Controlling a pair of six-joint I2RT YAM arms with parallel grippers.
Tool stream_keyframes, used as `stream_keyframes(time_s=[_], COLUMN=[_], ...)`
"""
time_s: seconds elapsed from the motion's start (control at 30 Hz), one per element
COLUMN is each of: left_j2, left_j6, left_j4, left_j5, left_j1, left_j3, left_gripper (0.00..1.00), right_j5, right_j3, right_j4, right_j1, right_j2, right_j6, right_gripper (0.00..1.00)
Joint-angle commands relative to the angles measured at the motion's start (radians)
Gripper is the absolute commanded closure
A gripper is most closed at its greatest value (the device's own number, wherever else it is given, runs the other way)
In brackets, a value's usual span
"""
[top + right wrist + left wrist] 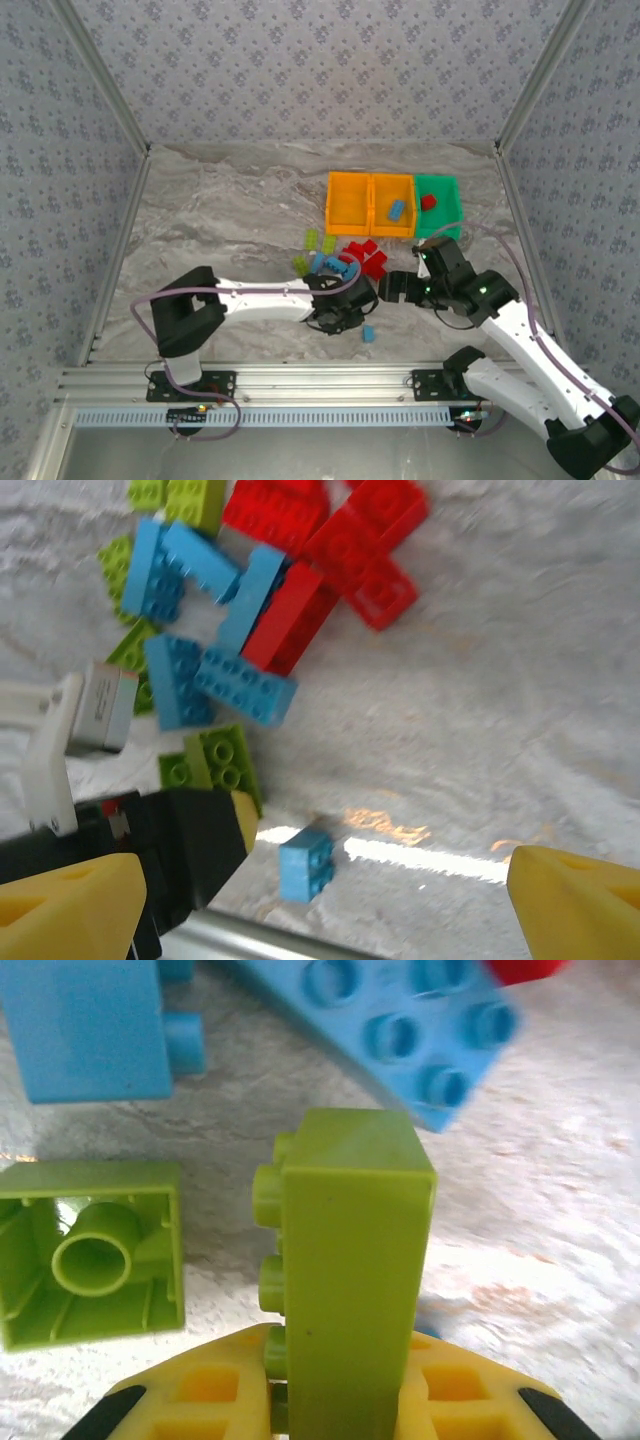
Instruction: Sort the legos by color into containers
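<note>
Within the left pincer (345, 1412) — a lime-green brick (355, 1260), studs sideways.

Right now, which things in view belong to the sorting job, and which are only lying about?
Job: lime brick held in left gripper; loose lego pile; two orange bins; green bin; open right gripper.
Not job: marble table; patterned walls; metal rail.

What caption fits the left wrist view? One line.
Left gripper shut on a lime green brick, beside an upturned green brick and light blue bricks on the marbled tabletop.
</note>
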Motion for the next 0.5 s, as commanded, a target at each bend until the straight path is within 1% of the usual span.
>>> stream_keyframes(time_s=[0.0,0.1,0.13,0.2,0.27,0.33,0.4,0.47], left_j2=[-0.114,-0.148,-0.147,-0.111,-0.022,0.085,0.193,0.292], left_j6=[0.111,0.232,0.286,0.387,0.499,0.577,0.645,0.672], left_j4=[-0.037,-0.081,-0.083,-0.081,-0.099,-0.154,-0.186,-0.223], left_j5=[-0.065,-0.135,-0.156,-0.175,-0.143,-0.135,-0.138,-0.148], left_j1=[0.022,0.081,0.111,0.184,0.265,0.326,0.369,0.402], left_j3=[0.039,0.107,0.134,0.197,0.312,0.458,0.612,0.735], left_gripper=[0.84,0.84,0.84,0.84,0.84,0.84,0.83,0.83], right_j5=[-0.016,0.105,0.143,0.177,0.195,0.186,0.171,0.166], right_j3=[0.044,0.074,0.075,0.071,0.066,0.066,0.07,0.075], right_j4=[-0.008,-0.024,-0.022,-0.012,0.0,0.007,0.008,0.007], right_j1=[-0.014,-0.027,-0.03,-0.037,-0.042,-0.042,-0.042,-0.042], right_j2=[-0.068,-0.15,-0.172,-0.197,-0.194,-0.173,-0.152,-0.142], right_j6=[-0.006,0.052,0.058,0.065,0.068,0.07,0.07,0.073], right_gripper=[0.04,0.03,0.03,0.03,0.03,0.04,0.04,0.04])
